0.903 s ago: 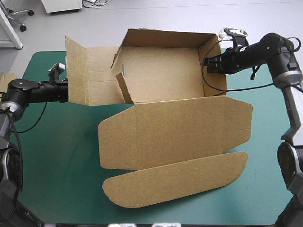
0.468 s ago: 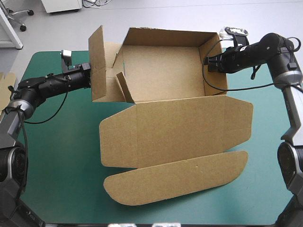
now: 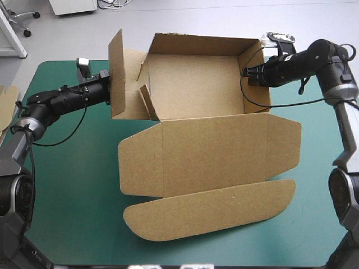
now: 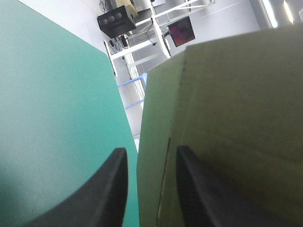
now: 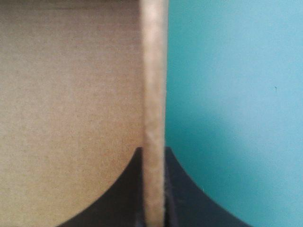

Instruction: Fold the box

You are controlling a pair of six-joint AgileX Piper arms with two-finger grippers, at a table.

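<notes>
Nearest the table's front edge, a rounded tuck flap of the brown box lies flat on the smooth teal-green cover, the broad lid panel flat behind it. Farther back, the matte board tray stands open. The left gripper is part open at the upright creased left panel. The right gripper has its 2 black fingers clamped on the right wall.

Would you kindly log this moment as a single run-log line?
box: walls partly up, lid flat | left claw: part open at upright left side panel | right claw: shut on right wall
</notes>
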